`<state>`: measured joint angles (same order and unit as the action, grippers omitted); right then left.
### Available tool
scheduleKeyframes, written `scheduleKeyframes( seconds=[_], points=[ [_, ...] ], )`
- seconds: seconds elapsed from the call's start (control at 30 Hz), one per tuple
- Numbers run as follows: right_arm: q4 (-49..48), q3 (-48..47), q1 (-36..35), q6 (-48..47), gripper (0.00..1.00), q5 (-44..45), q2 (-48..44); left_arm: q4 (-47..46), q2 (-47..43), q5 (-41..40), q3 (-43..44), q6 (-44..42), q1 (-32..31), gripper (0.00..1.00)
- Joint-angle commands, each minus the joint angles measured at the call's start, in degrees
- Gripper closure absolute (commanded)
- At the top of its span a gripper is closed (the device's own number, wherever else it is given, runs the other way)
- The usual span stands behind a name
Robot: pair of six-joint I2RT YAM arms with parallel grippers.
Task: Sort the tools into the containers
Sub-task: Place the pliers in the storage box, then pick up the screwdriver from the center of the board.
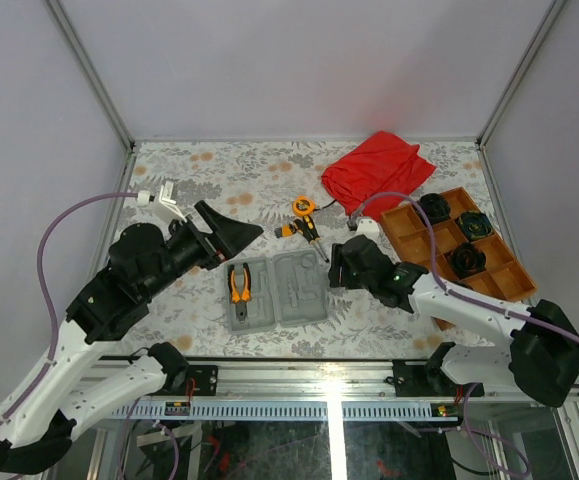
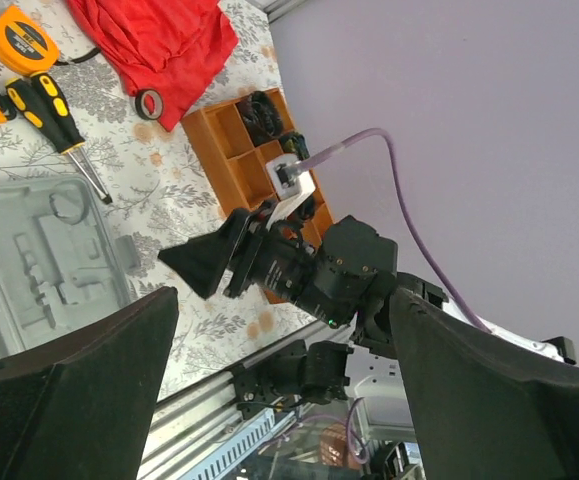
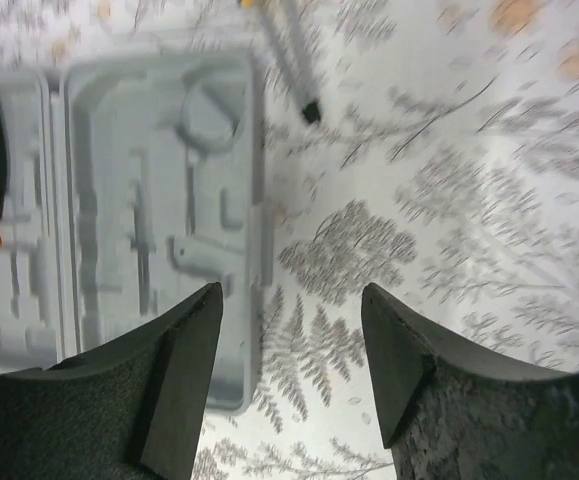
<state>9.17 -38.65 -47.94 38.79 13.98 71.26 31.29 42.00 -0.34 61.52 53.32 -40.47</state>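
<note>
While pliers [image 1: 239, 284] lie in the grey case [image 1: 304, 292], left gripper [image 1: 231, 232] wide, raised, right gripper [image 3: 291, 295] parted, empty, at its right edge

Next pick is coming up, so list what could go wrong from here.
1. The screwdriver, tape measure and small orange piece lie close together. Reaching for one, the open right tool may knock the others away.
2. The right tool seems low beside the empty grey tray. Swinging out at that height, it could catch the rim and shift the case, with the pliers in it.
</note>
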Motion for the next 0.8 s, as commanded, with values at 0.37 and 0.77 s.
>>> scheduleKeyframes(
  seconds=[0.37,0.77],
  points=[
    [-2.80,-22.29,15.85,-13.16,0.35,-7.85,22.06,-4.47,-2.47,-1.17,0.03,2.68,-0.24,0.13],
    [4.01,-45.22,17.97,-17.21,0.42,-18.22,43.13,-6.07,-0.62,0.13,1.67,3.07,-0.27,0.12]
  ],
)
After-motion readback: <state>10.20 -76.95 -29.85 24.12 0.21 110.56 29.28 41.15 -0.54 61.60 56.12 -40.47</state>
